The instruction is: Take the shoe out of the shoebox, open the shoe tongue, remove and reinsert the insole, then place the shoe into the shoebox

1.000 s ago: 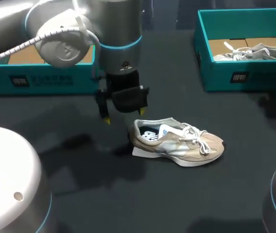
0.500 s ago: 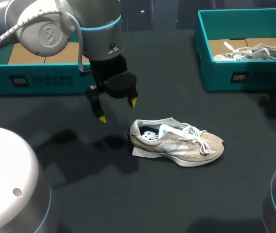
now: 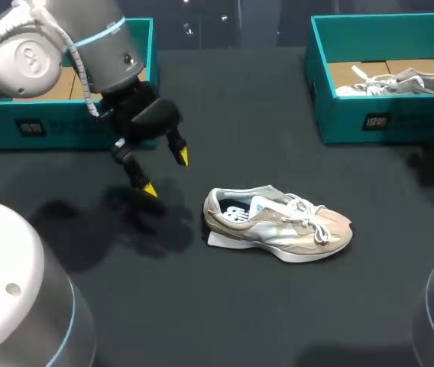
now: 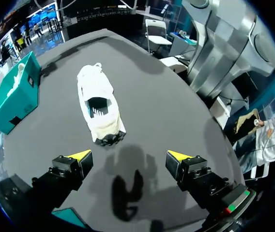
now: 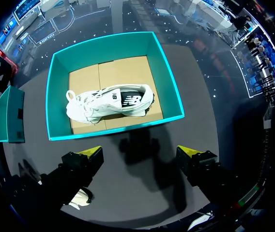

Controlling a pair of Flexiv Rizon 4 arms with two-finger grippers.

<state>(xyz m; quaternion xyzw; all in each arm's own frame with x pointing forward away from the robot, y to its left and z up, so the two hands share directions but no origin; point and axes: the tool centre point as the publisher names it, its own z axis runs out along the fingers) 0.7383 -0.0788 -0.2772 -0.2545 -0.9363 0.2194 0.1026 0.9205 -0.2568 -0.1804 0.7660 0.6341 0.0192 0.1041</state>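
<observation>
A beige shoe [image 3: 278, 225] with white laces lies on its sole on the dark table, toe to the right, its tongue and dark insole showing. My left gripper [image 3: 165, 173] hangs open to the left of the heel, apart from it. In the left wrist view the shoe [image 4: 99, 108] lies ahead of the open left gripper [image 4: 130, 155], heel nearest. My right gripper [image 5: 141, 151] stands open above the near wall of the right teal shoebox [image 5: 113, 130], with nothing between its fingers. A white shoe [image 5: 111, 102] lies inside that box.
The right shoebox [image 3: 385, 115] with the white shoe [image 3: 400, 80] stands at the back right. A second teal box [image 3: 64, 122] with a cardboard bottom stands at the back left, just behind my left arm.
My left gripper has swung left and away from the shoe's heel, toward the left box, staying open. The shoe has not moved.
</observation>
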